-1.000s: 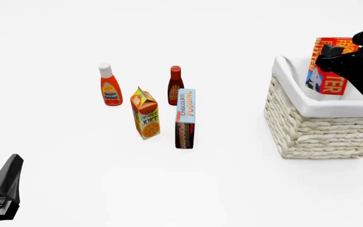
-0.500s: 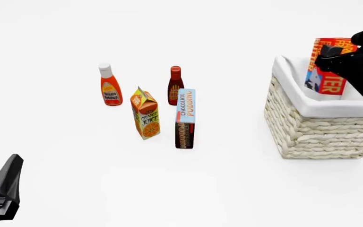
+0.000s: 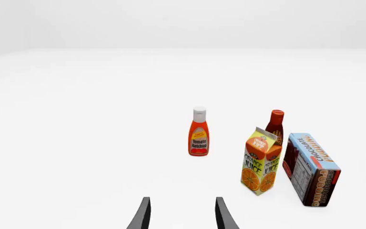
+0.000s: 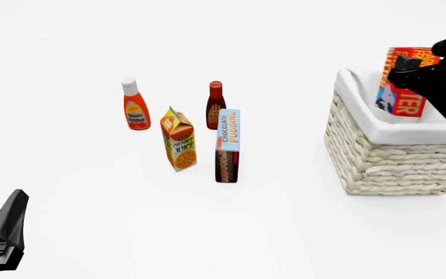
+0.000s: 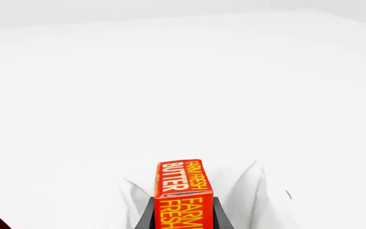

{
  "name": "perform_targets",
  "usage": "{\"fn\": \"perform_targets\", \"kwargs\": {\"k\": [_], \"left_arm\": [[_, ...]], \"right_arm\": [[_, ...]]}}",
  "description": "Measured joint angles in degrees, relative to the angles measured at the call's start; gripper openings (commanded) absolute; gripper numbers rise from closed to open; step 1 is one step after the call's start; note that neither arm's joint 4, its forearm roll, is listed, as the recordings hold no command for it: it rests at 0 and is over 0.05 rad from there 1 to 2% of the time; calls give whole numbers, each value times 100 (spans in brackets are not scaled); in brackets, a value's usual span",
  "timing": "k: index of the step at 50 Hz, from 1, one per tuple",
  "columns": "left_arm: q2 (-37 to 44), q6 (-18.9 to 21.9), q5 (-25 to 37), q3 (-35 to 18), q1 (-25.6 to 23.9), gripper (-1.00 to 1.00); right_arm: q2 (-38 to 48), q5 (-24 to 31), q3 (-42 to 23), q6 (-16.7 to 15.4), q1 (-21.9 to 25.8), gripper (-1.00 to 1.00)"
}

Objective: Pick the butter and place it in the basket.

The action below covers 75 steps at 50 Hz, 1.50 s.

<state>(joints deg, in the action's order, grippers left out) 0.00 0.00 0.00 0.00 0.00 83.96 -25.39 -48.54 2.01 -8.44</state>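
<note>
The butter [image 4: 406,81], a red-orange carton with a blue corner, hangs tilted above the open top of the basket [image 4: 385,157], its lower end below the white-lined rim. My right gripper [image 4: 413,72] is shut on it. The right wrist view shows the butter [image 5: 181,188] clamped between the two dark fingers, with the basket's white lining [image 5: 253,191] beneath. Far off at the near left of the table, my left gripper [image 3: 181,214] is open with nothing between its fingers; only its dark body [image 4: 2,232] shows in the front view.
A ketchup bottle [image 4: 135,104], a dark sauce bottle [image 4: 215,103], an orange juice carton [image 4: 179,139] and a chocolate pudding box [image 4: 227,145] stand grouped at the table's middle, left of the basket.
</note>
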Motion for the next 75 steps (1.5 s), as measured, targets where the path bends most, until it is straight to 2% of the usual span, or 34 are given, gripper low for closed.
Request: {"fn": "perform_targets", "kwargs": {"k": [30,75], "left_arm": [[0,0,0,0,0,100],[0,0,0,0,0,100]], "right_arm": [[202,9,-108,-12,-177,-100],[512,381,-522,-104,-318,-100]]}}
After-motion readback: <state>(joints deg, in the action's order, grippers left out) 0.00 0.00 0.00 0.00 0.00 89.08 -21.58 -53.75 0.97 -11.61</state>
